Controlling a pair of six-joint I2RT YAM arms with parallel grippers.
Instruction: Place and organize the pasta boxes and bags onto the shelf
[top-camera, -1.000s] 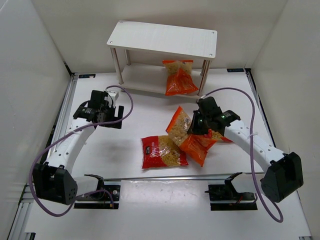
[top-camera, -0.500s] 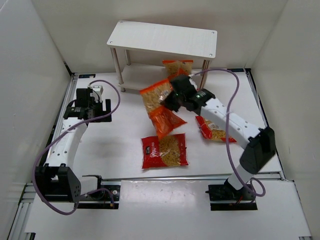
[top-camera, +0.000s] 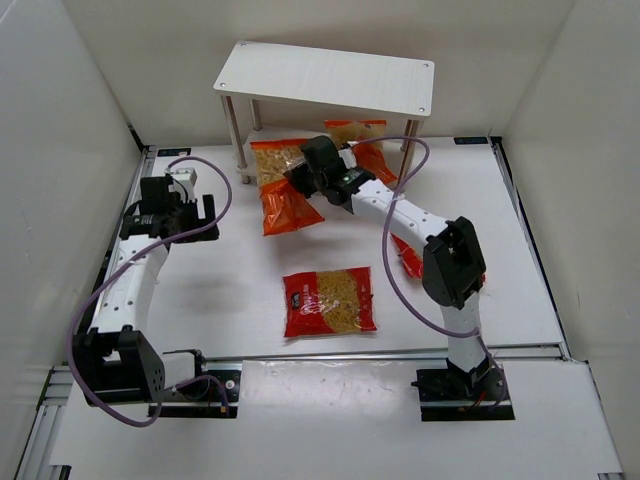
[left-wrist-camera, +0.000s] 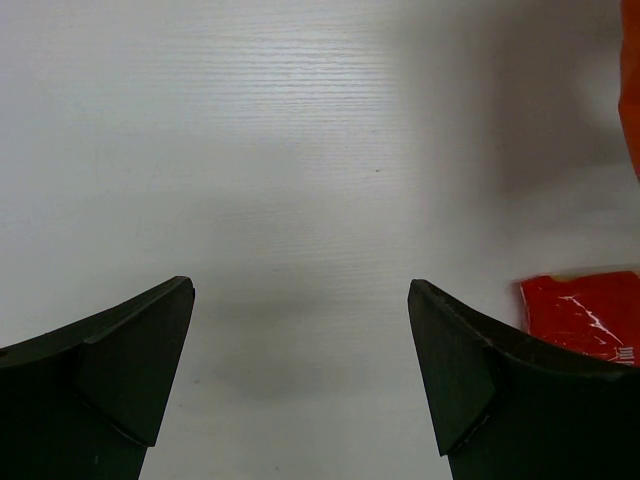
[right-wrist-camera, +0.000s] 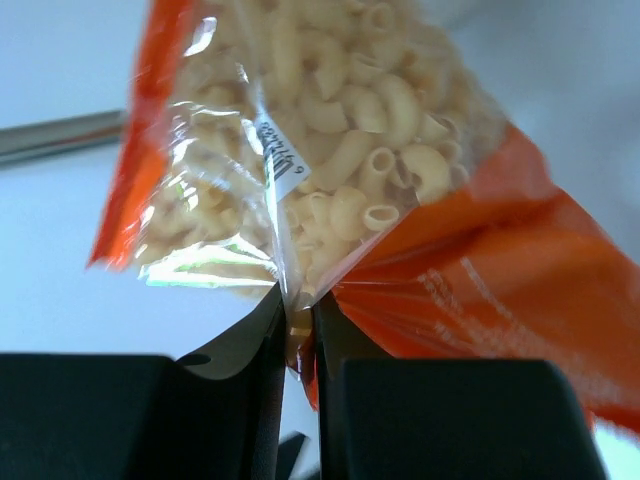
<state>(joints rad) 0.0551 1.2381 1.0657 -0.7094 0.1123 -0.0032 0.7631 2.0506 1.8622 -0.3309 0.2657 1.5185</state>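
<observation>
**Top, left-wrist and right-wrist views.** The right gripper (right-wrist-camera: 298, 305) is nearly closed, its jaws pinching the seam of an orange bag (top-camera: 279, 196) of elbow pasta. The clear window faces the wrist camera and the orange film hangs to the right. From above, the right arm reaches across the table (top-camera: 220, 290) to the front of the shelf (top-camera: 325, 76). The held bag lies before the shelf's left half, its upper end at the front edge of the lower board (top-camera: 262, 146). Whether it rests on the table or hangs clear cannot be told.

A second orange bag (top-camera: 352, 131) stands on the right end of the lower board, partly hidden by the right arm.

A red bag (top-camera: 329, 301) lies flat on the table, well in front of the shelf. A second red bag (top-camera: 409, 259) shows only as a strip behind the right arm's forearm.

The left gripper (left-wrist-camera: 300, 288) is wide open and holds nothing — bare table shows between its jaws. It sits at the left side, apart from every bag.
</observation>
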